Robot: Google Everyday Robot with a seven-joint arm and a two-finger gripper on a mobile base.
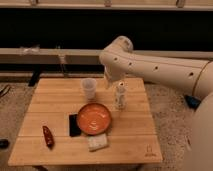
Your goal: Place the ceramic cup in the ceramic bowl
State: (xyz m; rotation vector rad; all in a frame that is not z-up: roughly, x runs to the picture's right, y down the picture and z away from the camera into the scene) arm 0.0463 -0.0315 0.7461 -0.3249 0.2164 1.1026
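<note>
Two task items on a wooden table point(135, 142): orange-red bowl point(93, 118), centre frame; whitish cup point(88, 88) upright just behind it, apart. Gripper point(116, 84), apparently over a white bottle point(120, 98) right of the cup; whether open or closed, cannot tell. Advice: shift left, grasp the cup, avoid the bottle. Dark wall behind.

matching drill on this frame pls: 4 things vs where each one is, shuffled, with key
Things:
1. ceramic cup
2. ceramic bowl
3. red object
4. gripper

Places:
A. near the front left corner of the table
B. middle of the table, black item just to its left
C. at the top of the white bottle, right of the ceramic cup
D. upright toward the back of the table, behind the ceramic bowl

Pairs: 1-D, 2-B, 3-A, 4-C
</note>
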